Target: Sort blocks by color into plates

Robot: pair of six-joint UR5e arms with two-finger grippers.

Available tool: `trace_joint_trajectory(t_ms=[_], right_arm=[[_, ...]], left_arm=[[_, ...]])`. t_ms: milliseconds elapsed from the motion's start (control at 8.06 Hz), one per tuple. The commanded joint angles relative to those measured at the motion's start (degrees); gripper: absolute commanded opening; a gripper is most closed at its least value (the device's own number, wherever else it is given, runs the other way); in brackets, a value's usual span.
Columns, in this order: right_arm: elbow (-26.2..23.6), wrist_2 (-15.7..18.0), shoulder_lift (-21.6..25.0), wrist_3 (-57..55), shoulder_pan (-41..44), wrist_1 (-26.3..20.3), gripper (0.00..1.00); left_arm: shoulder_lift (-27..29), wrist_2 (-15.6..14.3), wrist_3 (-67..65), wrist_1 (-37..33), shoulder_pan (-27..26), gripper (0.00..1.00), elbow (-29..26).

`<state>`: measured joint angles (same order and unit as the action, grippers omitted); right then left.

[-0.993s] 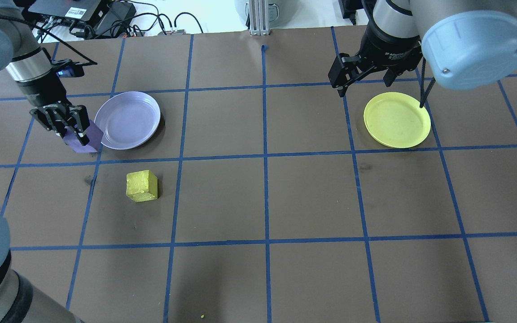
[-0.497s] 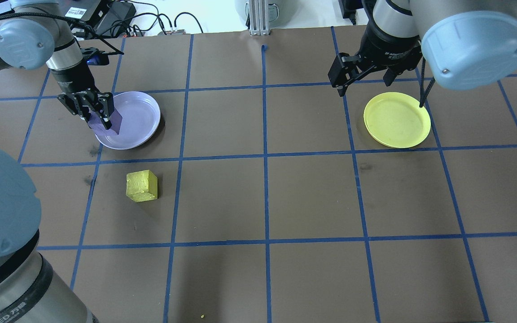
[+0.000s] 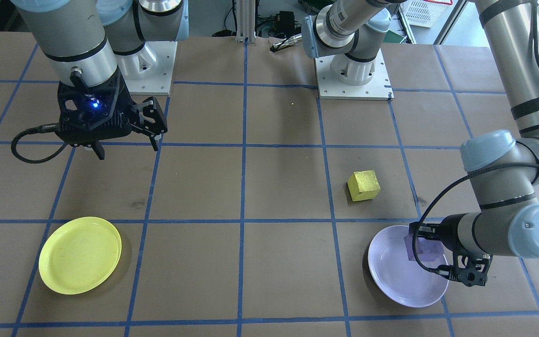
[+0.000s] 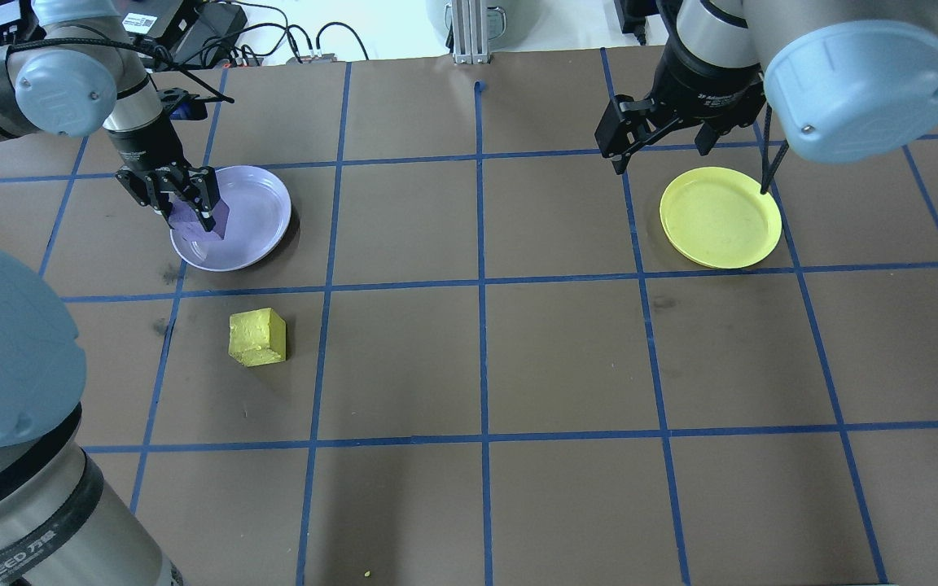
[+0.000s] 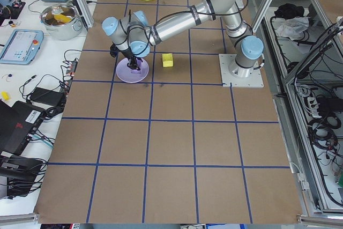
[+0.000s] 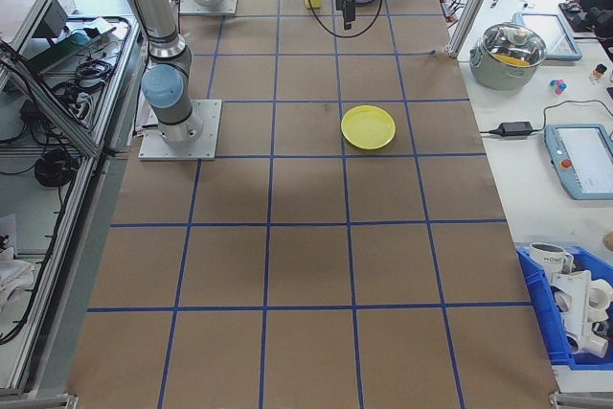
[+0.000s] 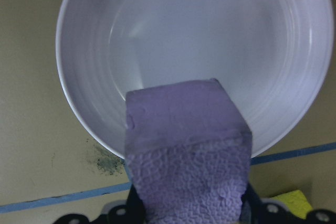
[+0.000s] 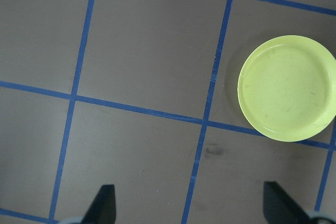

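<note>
The table (image 4: pixel 567 358) is lying under brown paper, matte and flat, crossed by blue tape lines into large squares. Two metal arm bases are sitting bolted on square plates at its robot side.

The left arm (image 4: pixel 62 89), grey tube with pale blue round joint caps, is showing part of a printed word ending in "EED" on its near segment in the overhead view; the rest is cut off. The right arm's wrist band is carrying small white lettering that is too small to read.

The yellow plate (image 4: pixel 721 217) is sitting round and shallow, bright plastic with faint scuffs, well apart from the lavender plate (image 4: pixel 253 213), which is glossy, pale and ringed with concentric ridges inside.

The right gripper (image 4: pixel 660 142) is hanging above the table just beside the yellow plate, its two black fingers spread wide with nothing between them; a blue light is glowing on its mount.

The left gripper (image 4: pixel 184 207) is hovering over the lavender plate's edge with its fingers clamped on the purple block (image 7: pixel 186 156), a rough, pebbled foam cube.

The yellow block (image 4: pixel 257 337), a matte, pitted cube, is resting on the paper near the lavender plate.
</note>
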<state>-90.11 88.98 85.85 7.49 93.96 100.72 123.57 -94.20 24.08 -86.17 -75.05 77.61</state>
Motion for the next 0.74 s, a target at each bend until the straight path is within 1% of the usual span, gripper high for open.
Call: trace_joint_trajectory(t_ms=[0,124,372,497,621], right_arm=[[0.0,0.1,-0.1,0.0,0.0,0.2,1.0],[-0.1,0.0,0.0,0.0,0.0,0.2,1.0],[0.0,-0.1,0.0,0.0,0.0,0.2,1.0],[0.0,0.0,-0.1,0.1,0.0,0.2,1.0],[0.0,-0.2,0.0,0.0,0.0,0.2,1.0]], left_arm=[[0.4,0.2,-0.3,2.2,-0.1,0.9,0.3],[-0.6,-0.1,-1.0,1.8,-0.9,0.96,0.1],[-3.9,0.0,-1.7,-1.1,-1.7,0.96,0.1],[-6.0,0.4,-5.3,-4.4,-2.0,0.96,0.3],[-7.4,2.7,-14.3,-4.4,-2.3,0.96,0.7]])
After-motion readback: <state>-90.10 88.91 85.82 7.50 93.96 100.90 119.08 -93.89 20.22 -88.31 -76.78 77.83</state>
